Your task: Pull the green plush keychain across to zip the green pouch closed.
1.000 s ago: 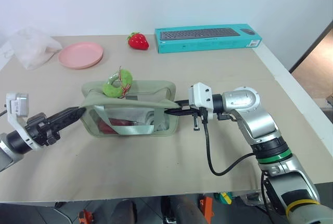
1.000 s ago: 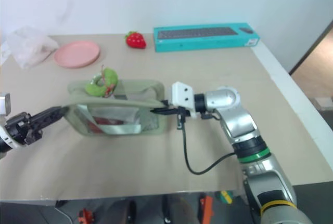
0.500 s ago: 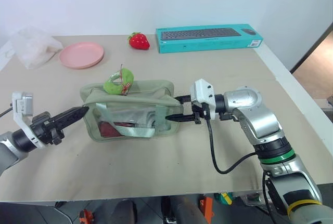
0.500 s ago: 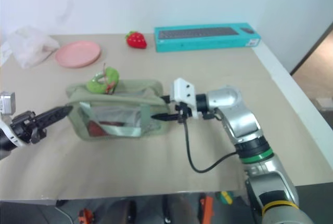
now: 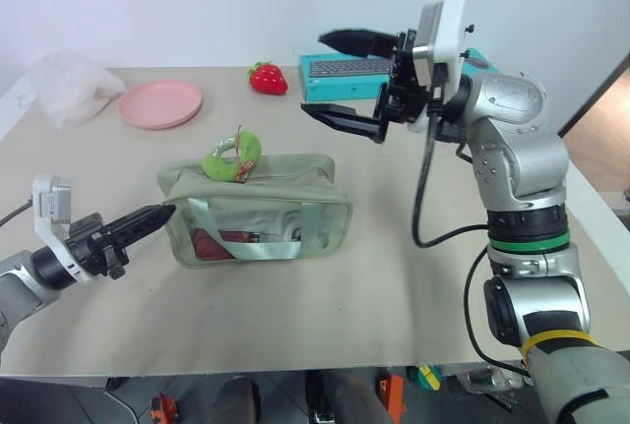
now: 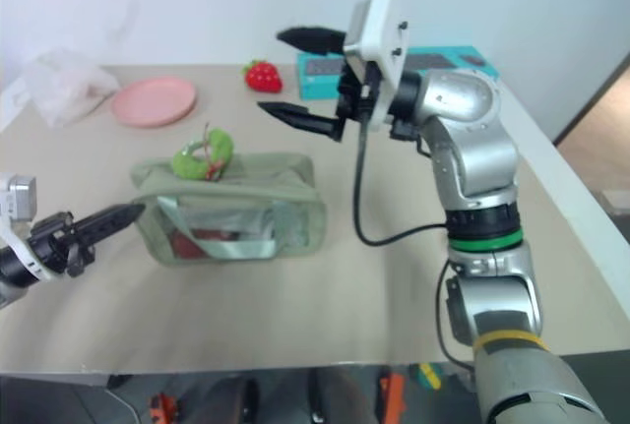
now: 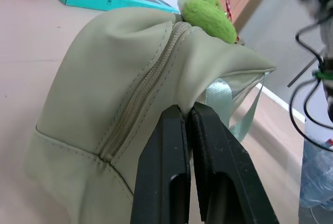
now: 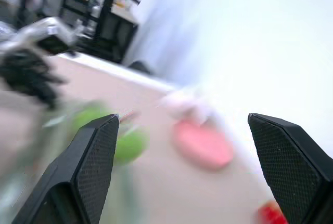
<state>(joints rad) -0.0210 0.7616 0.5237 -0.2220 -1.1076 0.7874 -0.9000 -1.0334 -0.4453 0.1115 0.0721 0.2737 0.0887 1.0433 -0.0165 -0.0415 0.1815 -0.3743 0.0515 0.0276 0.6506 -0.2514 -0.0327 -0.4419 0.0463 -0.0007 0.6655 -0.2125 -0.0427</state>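
The left gripper (image 7: 188,117) pinches the pouch (image 5: 258,210) end; right gripper (image 5: 340,75) gapes above, keychain (image 5: 232,157) unpulled.

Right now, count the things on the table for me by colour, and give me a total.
Green: 2, the pouch and the plush keychain
Red: 1, the strawberry toy
Pink: 1, the plate
Teal: 1, the keyboard box
White: 1, the crumpled bag
Total: 6

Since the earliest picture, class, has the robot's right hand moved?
Yes. The right hand has let go of the green pouch and risen, open, toward the teal keyboard box.
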